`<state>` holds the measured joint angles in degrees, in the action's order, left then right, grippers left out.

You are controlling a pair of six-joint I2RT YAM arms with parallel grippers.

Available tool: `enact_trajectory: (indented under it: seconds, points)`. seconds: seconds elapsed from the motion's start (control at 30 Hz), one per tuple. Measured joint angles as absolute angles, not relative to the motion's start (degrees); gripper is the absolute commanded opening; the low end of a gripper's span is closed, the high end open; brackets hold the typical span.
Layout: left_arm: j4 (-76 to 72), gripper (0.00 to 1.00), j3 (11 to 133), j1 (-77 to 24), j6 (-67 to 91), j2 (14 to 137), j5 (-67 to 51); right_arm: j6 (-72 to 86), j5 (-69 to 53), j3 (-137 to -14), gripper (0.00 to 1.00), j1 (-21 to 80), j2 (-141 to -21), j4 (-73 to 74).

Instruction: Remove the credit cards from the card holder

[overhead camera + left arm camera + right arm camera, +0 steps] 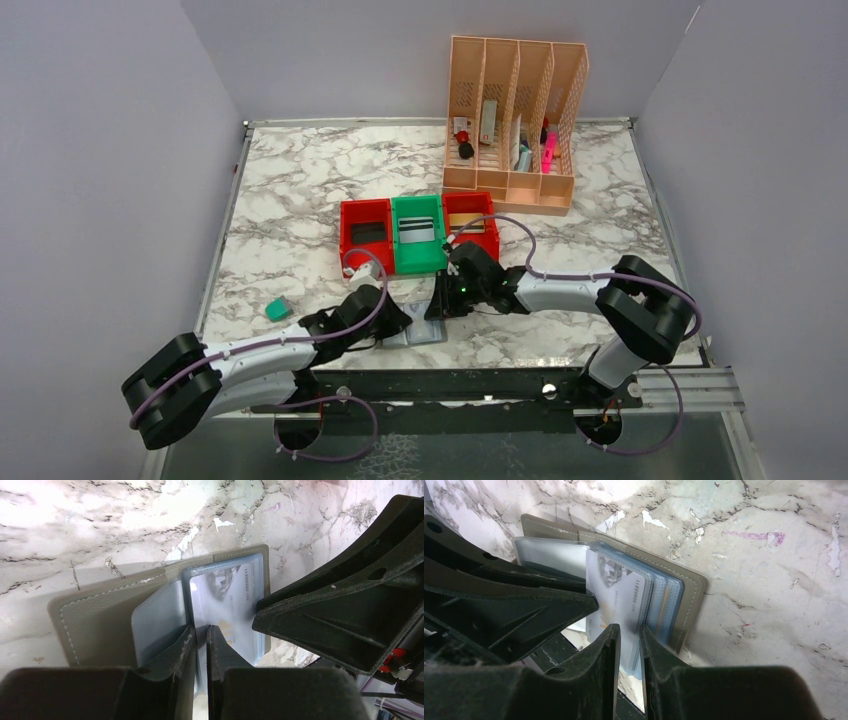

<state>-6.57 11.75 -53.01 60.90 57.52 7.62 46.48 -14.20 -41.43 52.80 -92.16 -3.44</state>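
**Both grippers at the open card holder at the table's near edge**

The card holder (420, 331) lies open on the marble table (290, 190), close to the near edge and between the two arms. Its grey stitched cover is face down and its clear pockets are fanned upward.

The left gripper (200, 630) is nearly closed, clamped on the edge of a clear sleeve (157, 625) on its own side of the fold. The right gripper (629, 630) is also narrowed to a slit, but it does not yet grasp the lower edge of a silver-grey card (624, 595) that sits in the front pocket. Whether it will pinch the card alone or the pocket plastic too cannot be told. The tips of the two grippers almost meet over the fold.

A line of small print runs along the card's edge. It reads roughly "NO 8888811", but it is too blurred to be sure of.

Just beyond the holder stand three bins in a row:
- The left red bin (364, 233) holds something dark and flat.
- The green bin (418, 235) holds a pale card with a dark stripe.
- The right red bin (472, 222) holds something tan.

A teal block (277, 309) lies to the left, and a peach slotted organiser (513, 125) stands at the back.
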Motion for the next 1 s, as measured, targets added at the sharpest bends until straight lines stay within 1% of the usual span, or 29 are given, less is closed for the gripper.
enact_trajectory:
  seconds: [0.13, 0.17, 0.47, 0.67, 0.87, 0.97, 1.0]
  points:
    - [-6.48, 0.01, 11.68, -52.8, 61.17, 57.23, 7.53, 46.7, -14.09, -41.43, 0.26, 52.77, -92.16, -3.4]
    - [-6.26, 0.0, 11.68, -52.69, 61.28, 56.99, 7.53, 46.76, -14.02, -41.43, 0.26, 52.77, -92.14, -3.38]
    - [-3.33, 0.0, 11.68, -52.58, 61.34, 53.3, 7.84, 48.07, -13.32, -41.34, 0.25, 52.8, -92.14, -3.36]
    - [-2.07, 0.0, 11.68, -52.49, 61.25, 52.27, 8.1, 48.25, -12.8, -41.3, 0.22, 52.8, -92.14, -3.36]
    - [-1.32, 0.0, 11.86, -52.45, 60.82, 52.6, 8.1, 48.38, -12.49, -41.19, 0.16, 52.8, -92.14, -3.36]
    - [-0.82, 0.0, 12.43, -52.45, 60.36, 53.08, 8.1, 48.42, -12.29, -41.17, 0.08, 52.8, -92.14, -3.29]
    - [-0.64, 0.0, 12.62, -52.42, 60.16, 53.21, 8.1, 48.42, -12.19, -41.17, 0.07, 52.8, -92.14, -3.2]
